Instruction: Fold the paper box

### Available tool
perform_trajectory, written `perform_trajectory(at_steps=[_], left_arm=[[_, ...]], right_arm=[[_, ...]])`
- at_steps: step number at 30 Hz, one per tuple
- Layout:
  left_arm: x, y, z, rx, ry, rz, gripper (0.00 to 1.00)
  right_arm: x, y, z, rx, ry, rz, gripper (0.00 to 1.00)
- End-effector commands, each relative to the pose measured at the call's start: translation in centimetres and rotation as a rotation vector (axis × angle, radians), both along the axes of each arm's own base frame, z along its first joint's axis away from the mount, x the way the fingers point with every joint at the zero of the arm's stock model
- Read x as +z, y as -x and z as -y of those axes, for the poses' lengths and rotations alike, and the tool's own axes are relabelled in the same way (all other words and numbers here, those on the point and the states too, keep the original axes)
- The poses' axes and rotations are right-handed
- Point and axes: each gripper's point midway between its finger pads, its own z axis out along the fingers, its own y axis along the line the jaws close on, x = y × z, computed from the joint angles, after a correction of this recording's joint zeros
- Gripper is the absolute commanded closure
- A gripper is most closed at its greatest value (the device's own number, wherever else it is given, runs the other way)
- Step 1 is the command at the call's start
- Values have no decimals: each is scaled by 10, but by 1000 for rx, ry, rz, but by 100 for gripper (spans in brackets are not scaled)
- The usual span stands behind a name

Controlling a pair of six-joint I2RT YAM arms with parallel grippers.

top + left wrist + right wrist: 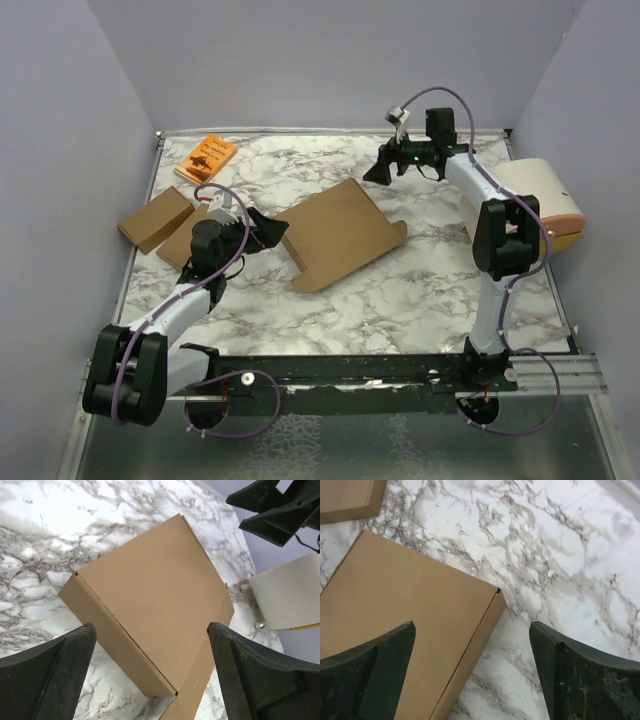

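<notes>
Top external: paper box (340, 235) flat mid-tabletop (430, 290), long axis slanting near-left to far-right, left end just beside left jaws, spread apart and aimed at it, hence nearer; right jaws, also spread apart, raised well beyond far-right corner.

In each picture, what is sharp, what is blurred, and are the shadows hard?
Top view: even light, only soft shadows beside the box. Left wrist view: box sharp, the near fingers of the left tool softer. Right wrist view: marble table sharp, right tool fingers softer.
</notes>
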Motion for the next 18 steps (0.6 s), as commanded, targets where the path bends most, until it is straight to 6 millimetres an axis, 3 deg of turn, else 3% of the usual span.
perform_trajectory(at_steps=[1, 8, 18], left_arm=[[15, 0, -11, 59, 12, 73, 1], [-4, 14, -4, 7, 62, 18, 2], [-17, 14, 2, -16, 80, -35, 3]], right_arm=[[48, 4, -17, 139, -123, 110, 1], [-16, -14, -21, 64, -121, -175, 4], [-67, -20, -25, -14, -106, -367, 23]])
